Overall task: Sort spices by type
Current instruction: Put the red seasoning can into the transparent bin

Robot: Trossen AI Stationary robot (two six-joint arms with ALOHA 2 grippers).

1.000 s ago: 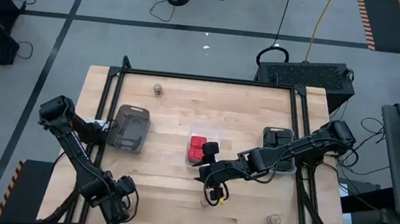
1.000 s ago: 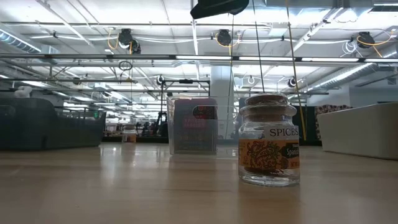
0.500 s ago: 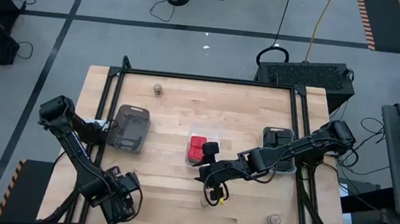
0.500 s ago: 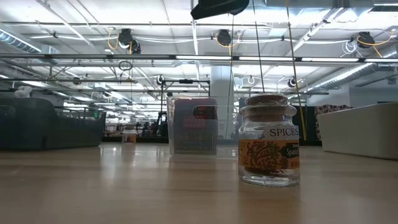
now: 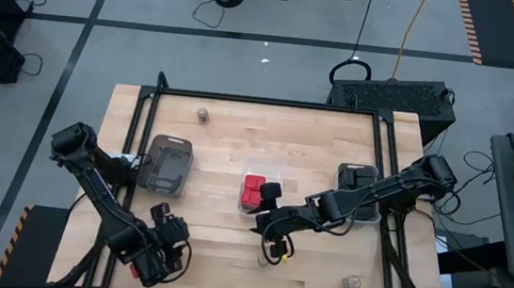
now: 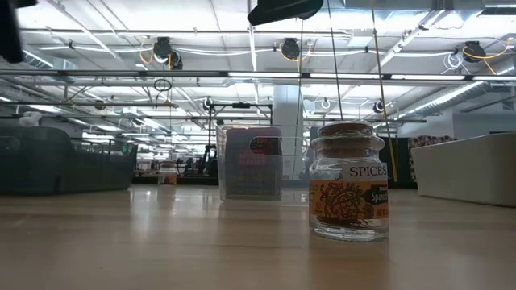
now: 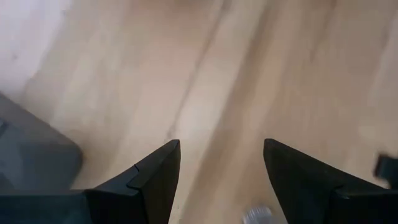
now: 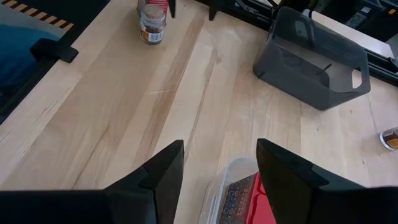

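Gaping apart, empty — left pincer (image 7: pixel 221 177), right pincer (image 8: pixel 219 168).

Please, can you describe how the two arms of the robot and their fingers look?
Both arms are dark, nearly black, built from jointed segments. The left end effector partly hides a red object on the table; the right end effector carries a small yellow detail near its tip. In the wrist views, the fingers of each are flat, matte black wedges tapering to a point, without visible markings.
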